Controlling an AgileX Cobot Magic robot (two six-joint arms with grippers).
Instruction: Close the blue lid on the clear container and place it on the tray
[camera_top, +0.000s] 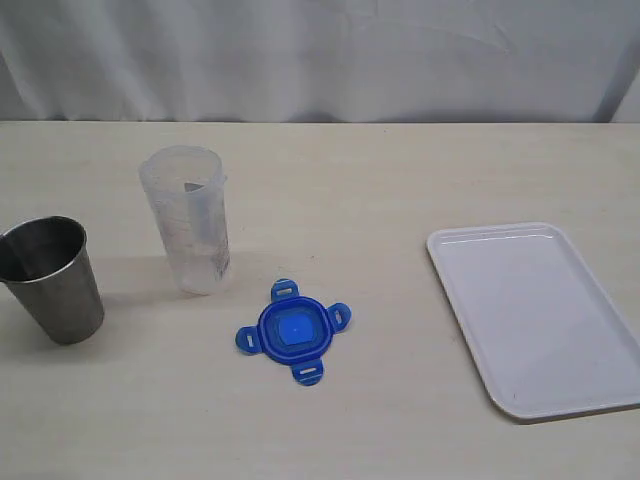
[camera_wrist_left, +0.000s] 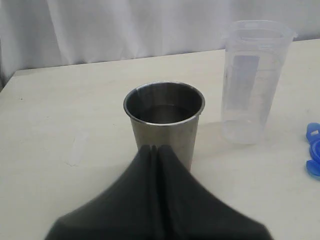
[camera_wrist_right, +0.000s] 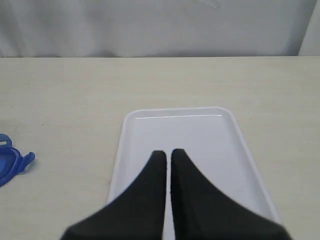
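The blue lid (camera_top: 294, 331) lies flat on the table, in front of and to the right of the clear container (camera_top: 189, 219), which stands upright and uncovered. The white tray (camera_top: 536, 314) lies bare at the right. Neither gripper shows in the exterior view. In the left wrist view my left gripper (camera_wrist_left: 154, 148) is shut with nothing in it, close in front of the steel cup (camera_wrist_left: 164, 121); the clear container (camera_wrist_left: 250, 82) stands beyond, and a sliver of the blue lid (camera_wrist_left: 313, 157) shows at the edge. My right gripper (camera_wrist_right: 166, 153) is shut and empty over the tray (camera_wrist_right: 182, 137); part of the blue lid (camera_wrist_right: 11, 165) shows to the side.
A tapered steel cup (camera_top: 55, 279) stands at the table's left edge, left of the container. A white curtain hangs behind the table. The wooden tabletop (camera_top: 380, 200) stretches between the lid and the tray.
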